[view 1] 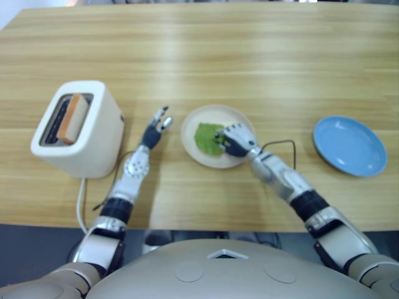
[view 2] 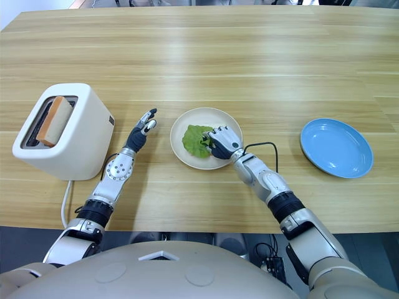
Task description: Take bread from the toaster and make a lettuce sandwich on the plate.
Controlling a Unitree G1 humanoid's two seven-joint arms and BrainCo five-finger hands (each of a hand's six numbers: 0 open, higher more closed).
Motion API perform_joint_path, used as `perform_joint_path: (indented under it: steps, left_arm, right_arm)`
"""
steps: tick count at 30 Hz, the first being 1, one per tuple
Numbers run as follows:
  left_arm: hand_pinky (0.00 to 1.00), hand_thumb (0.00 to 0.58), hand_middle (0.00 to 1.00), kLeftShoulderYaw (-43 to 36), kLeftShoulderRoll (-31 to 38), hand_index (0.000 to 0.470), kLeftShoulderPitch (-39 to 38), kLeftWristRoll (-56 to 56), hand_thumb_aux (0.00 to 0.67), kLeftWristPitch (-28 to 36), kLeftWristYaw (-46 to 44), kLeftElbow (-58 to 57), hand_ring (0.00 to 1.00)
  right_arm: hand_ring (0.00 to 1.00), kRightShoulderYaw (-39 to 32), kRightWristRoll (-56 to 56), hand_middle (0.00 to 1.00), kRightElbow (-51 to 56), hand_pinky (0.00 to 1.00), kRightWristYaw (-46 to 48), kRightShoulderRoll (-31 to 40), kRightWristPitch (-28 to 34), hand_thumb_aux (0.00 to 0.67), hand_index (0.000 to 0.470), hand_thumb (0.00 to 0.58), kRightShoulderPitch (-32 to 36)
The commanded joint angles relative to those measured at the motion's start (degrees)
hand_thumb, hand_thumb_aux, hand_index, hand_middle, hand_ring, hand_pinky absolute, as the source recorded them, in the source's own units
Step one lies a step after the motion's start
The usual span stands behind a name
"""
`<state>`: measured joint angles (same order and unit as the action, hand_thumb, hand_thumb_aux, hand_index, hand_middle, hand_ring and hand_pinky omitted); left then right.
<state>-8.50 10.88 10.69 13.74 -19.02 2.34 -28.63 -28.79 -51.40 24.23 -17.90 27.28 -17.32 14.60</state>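
right hand curls on the lettuce leaf on the cream plate, left hand lies open beside it, and the bread slice sits in the toaster, so bread is left to fetch.

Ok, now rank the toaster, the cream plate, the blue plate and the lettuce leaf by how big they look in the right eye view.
1. toaster, clearly largest.
2. cream plate and blue plate: they look about alike, so I won't rank them.
3. lettuce leaf, smallest.
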Motion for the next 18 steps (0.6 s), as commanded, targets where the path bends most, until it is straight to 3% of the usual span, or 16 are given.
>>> perform_joint_path:
  steps: [1,2,3,4,18]
  left_arm:
    - [0.0,0.0,0.0,-0.26,-0.14,0.0,-0.38,0.67,0.0,0.35,-0.15,-0.36,0.0]
    - [0.0,0.0,0.0,-0.26,-0.11,0.0,-0.39,0.63,0.0,0.36,-0.24,-0.33,0.0]
    - [0.0,0.0,0.0,-0.26,-0.09,0.0,-0.39,0.61,0.0,0.36,-0.31,-0.32,0.0]
    - [0.0,0.0,0.0,-0.26,-0.07,0.0,-0.39,0.6,0.0,0.37,-0.34,-0.31,0.0]
    - [0.0,0.0,0.0,0.5,0.68,0.0,-1.23,0.35,0.0,0.41,-0.69,1.16,0.0]
  right_arm:
    - [0.0,0.79,0.78,0.0,-1.39,0.0,2.03,1.08,0.83,0.397,0.272,0.484,-1.84]
    - [0.0,1.2,1.57,0.0,-2.25,0.0,2.55,1.26,0.78,0.347,0.238,0.445,-2.42]
    - [0.0,1.74,2.55,0.0,-3.12,0.0,3.25,1.43,0.71,0.095,0.065,0.152,-3.02]
    - [0.0,2.34,3.66,0.0,-4.05,0.0,4.1,1.59,0.57,0.005,0.004,0.009,-3.62]
    - [0.0,19.41,15.51,0.0,-26.66,0.0,14.31,9.13,3.12,0.0,0.0,0.0,-12.12]
